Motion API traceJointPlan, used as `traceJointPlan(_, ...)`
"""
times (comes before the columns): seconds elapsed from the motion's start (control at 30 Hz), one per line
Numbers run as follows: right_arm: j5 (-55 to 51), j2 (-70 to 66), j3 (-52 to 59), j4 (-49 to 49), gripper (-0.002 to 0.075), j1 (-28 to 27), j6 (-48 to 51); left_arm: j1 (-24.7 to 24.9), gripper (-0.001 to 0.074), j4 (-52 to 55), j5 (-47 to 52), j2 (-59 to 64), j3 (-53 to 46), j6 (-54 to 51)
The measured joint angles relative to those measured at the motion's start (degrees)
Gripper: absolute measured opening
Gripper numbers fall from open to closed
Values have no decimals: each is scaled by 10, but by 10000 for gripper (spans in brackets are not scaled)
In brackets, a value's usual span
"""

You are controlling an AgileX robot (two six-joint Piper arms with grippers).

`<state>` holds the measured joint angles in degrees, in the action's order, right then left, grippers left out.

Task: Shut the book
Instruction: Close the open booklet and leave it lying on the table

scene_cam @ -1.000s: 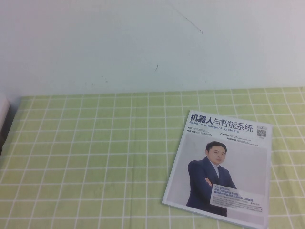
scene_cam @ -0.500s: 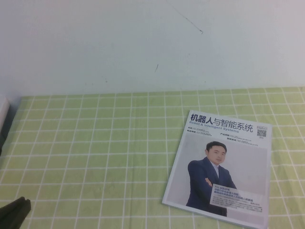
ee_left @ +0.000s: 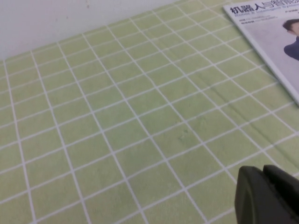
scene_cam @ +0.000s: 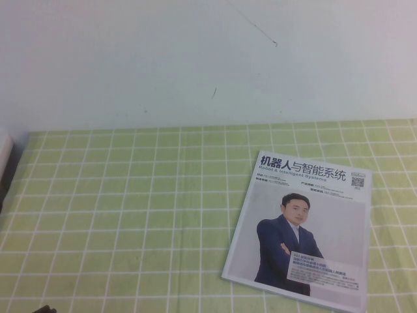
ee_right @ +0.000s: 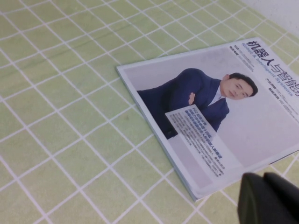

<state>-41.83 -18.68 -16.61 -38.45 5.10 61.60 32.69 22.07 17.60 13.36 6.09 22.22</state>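
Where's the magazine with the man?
High view: the magazine lies closed on the tablecloth's right side; the right gripper is out of view, the left gripper's tip just shows at the bottom-left edge.

Table (scene_cam: 78, 287) covered by a green cloth (scene_cam: 130, 195) with a white grid, a few light creases. One magazine (scene_cam: 306, 228) lies flat on the cloth, right side, closed, front cover up, slightly skewed to the grid lines.

The black left gripper (ee_left: 264, 173) hovered over a light-green tablecloth with white grid lines (ee_left: 140, 116), fingertips pressed together. From it, a closed glossy magazine with a suited man on its cover (ee_left: 273, 35) lay flat at one o'clock, well apart, and a white wall (ee_left: 56, 18) stood at eleven.
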Motion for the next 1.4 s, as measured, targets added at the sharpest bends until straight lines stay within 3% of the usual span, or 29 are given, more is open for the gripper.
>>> traceJointPlan(0.2, 0, 0, 0, -1, -3, 0, 0, -26, -4, -3, 5, -48, -33, 3)
traceJointPlan(0.4, 0, 0, 0, -1, -3, 0, 0, -128, -4, -37, 8, -122, -34, -11)
traceJointPlan(0.53, 0, 0, 0, -1, -3, 0, 0, -210, -4, -109, 11, -139, -34, -87)
traceJointPlan(0.73, 0, 0, 0, -3, -3, 0, 0, -284, -4, -200, -11, -141, -64, -190)
traceJointPlan(1.4, 0, 0, 0, -4, -3, 0, 0, -291, -4, -215, 3, -141, -72, -168)
